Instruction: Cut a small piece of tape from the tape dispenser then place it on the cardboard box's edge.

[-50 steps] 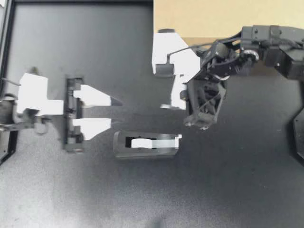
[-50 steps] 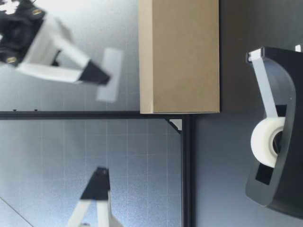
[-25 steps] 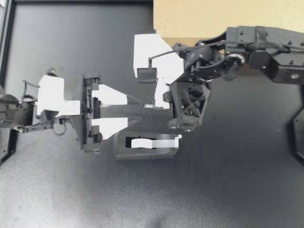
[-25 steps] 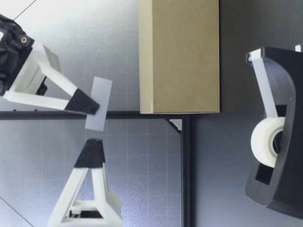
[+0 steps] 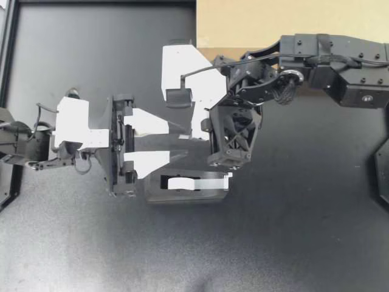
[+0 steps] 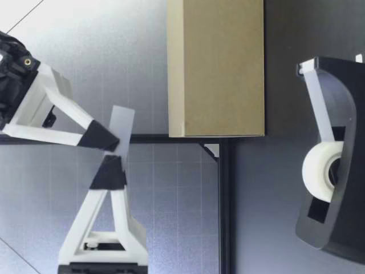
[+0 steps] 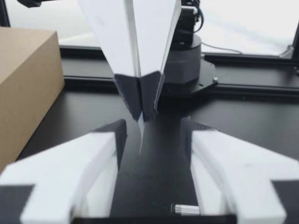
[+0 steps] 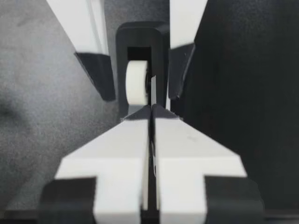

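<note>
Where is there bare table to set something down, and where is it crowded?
Bare: the black table past the black tape dispenser, away from the brown cardboard box, and the corner bordered by the box and my left end effector. Crowded: above the dispenser, where it faces my right end effector, shut on a tape strip.

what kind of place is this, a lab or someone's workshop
Most likely a robotics lab bench: my left gripper open and my right gripper shut on a tape strip, over a black framed table with a tape dispenser and a cardboard box.
</note>
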Motion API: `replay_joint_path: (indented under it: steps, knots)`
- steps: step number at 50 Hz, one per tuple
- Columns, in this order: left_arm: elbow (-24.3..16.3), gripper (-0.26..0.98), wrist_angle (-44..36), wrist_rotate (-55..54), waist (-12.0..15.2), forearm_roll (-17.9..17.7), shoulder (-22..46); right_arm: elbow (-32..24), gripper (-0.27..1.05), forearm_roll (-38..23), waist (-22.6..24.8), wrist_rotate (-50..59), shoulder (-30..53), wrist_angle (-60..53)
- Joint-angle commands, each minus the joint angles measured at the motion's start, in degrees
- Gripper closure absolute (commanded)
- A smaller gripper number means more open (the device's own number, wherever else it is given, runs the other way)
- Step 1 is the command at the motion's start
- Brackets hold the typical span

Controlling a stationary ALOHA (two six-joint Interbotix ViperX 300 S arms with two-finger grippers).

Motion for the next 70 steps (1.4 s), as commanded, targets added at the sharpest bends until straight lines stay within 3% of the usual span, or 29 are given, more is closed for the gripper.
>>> replay_joint_path:
  steps: [1,13,25,31,45,50,61,70]
  knots:
    - [-1.3,0.33,-0.5,0.1,0.0,-0.1,-0.4,-1.7,0.86,0.1,0.4,0.0,-0.6,0.0]
    - [-1.3,0.43,-0.6,0.1,-0.1,-1.6,-0.4,-1.8,0.86,0.1,0.4,-0.2,-0.4,0.2]
    - [-0.4,0.74,-0.9,0.2,-0.1,-2.1,-0.6,-1.8,0.86,-0.2,0.4,-0.2,-0.6,0.8]
    - [-0.2,0.83,-0.9,0.2,-0.1,-2.1,-1.0,-1.8,0.86,-0.4,0.4,-0.1,-0.7,0.8]
    - [-0.4,0.84,-0.9,0.2,-0.1,-2.1,-0.8,-1.8,0.81,-0.3,0.4,-0.2,-0.1,1.7]
    - [-0.5,0.84,-0.9,0.3,-0.1,-2.1,-0.7,-1.8,0.71,-0.3,0.4,-0.1,0.2,1.6]
    - [-0.4,0.84,-0.8,0.2,-0.1,-2.1,-0.6,-1.7,0.35,-0.4,0.4,0.1,0.6,0.7]
    - [-0.2,0.84,-0.6,0.2,-0.1,-2.1,-0.5,-1.1,0.34,-0.9,-0.7,0.1,-0.2,-0.9]
